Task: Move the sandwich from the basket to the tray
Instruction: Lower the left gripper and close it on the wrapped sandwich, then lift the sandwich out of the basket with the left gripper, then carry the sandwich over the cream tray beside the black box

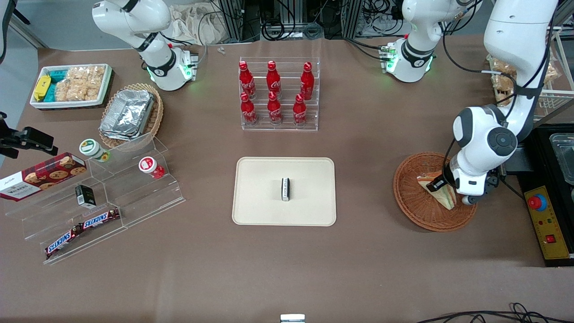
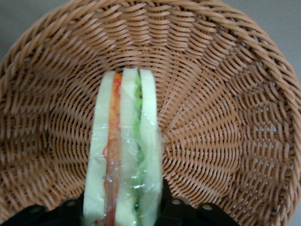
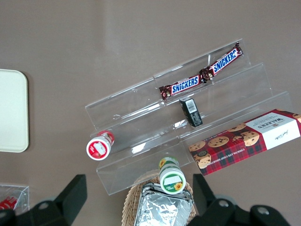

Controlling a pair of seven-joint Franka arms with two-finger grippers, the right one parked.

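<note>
The sandwich [image 1: 446, 198], a plastic-wrapped wedge of pale bread with orange and green layers, is in the round wicker basket [image 1: 410, 202] toward the working arm's end of the table. My left gripper [image 1: 441, 187] reaches down into the basket and is shut on the sandwich. In the left wrist view the sandwich [image 2: 123, 155] stands on edge between the black fingers [image 2: 165, 200], which press its two bread faces, with the basket's weave [image 2: 225, 117] all around it. The beige tray [image 1: 260, 193] lies at mid-table and bears a small black-and-white block [image 1: 285, 188].
A clear rack of red cola bottles [image 1: 279, 94] stands farther from the front camera than the tray. Toward the parked arm's end are a stepped acrylic shelf with snacks [image 1: 112, 193], an oval basket of foil containers [image 1: 130, 114] and a white bin [image 1: 71, 85]. A yellow button box [image 1: 545, 224] lies beside the basket.
</note>
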